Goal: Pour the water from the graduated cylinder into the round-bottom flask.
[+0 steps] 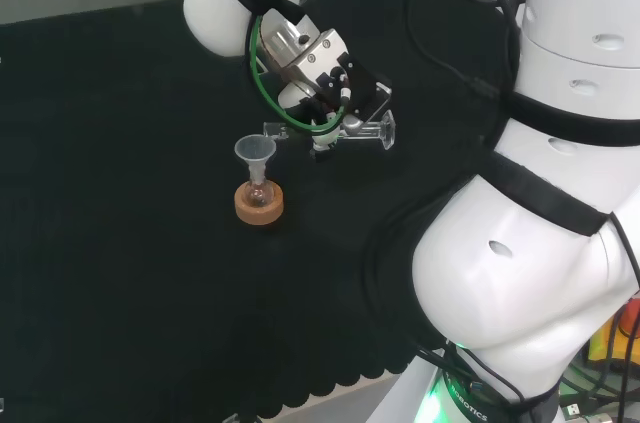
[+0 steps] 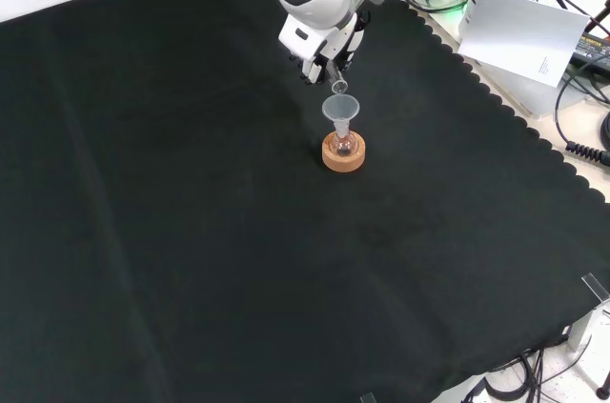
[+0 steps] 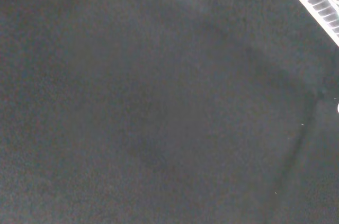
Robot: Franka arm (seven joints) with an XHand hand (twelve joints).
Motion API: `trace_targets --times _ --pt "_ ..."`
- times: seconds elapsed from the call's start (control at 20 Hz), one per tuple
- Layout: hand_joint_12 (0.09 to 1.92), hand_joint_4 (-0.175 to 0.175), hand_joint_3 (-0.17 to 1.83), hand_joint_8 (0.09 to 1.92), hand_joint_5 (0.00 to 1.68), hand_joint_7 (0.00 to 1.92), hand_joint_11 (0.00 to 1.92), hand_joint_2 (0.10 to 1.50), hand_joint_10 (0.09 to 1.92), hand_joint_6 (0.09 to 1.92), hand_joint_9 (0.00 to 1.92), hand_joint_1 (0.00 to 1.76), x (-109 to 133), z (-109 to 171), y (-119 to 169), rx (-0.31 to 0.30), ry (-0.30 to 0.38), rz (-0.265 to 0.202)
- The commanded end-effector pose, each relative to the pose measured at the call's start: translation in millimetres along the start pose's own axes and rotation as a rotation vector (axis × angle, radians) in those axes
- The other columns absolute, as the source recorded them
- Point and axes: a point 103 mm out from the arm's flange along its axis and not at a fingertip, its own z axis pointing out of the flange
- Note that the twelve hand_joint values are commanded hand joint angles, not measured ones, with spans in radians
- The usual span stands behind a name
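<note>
Black and white robot hand [image 1: 325,93] has its fingers curled round the clear glass graduated cylinder [image 1: 330,130], held lying nearly horizontal above the black cloth [image 1: 120,243]. In the head view the cylinder's mouth end sits just above and right of the clear funnel [image 1: 255,151]. The funnel stands in the small clear round-bottom flask [image 1: 258,193], which rests upright on a tan cork ring stand [image 1: 259,206] near mid-bench.

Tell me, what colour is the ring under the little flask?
The cork ring is light orange-brown, clearest in the front view.
</note>
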Motion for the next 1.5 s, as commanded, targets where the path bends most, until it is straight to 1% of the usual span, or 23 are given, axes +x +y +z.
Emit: trace_targets --times 0.05,0.45,0.95,1.2,1.5 --pt "0.76 -0.175 0.00 0.98 0.99 1.01 1.22 1.11 0.09 0.98 1.40 1.26 0.7 -4.9 -2.0 0.018 -0.027 0.017" --pt "0.75 -0.175 0.00 0.98 0.99 1.01 1.22 1.11 0.09 0.99 1.41 1.26 2.1 -8.0 -3.9 0.050 -0.072 0.031" --pt "0.75 -0.175 0.00 0.99 0.98 1.01 1.23 1.11 0.09 0.99 1.41 1.26 2.4 -12.2 -7.7 0.054 -0.129 0.051" --pt "0.75 -0.175 0.00 0.99 0.98 1.01 1.23 1.11 0.09 0.99 1.41 1.26 1.1 -12.4 -9.1 0.058 -0.137 0.053" --pt "0.75 -0.175 0.00 0.99 0.98 1.01 1.23 1.11 0.09 0.99 1.41 1.26 1.0 -15.5 -10.1 0.057 -0.164 0.062"
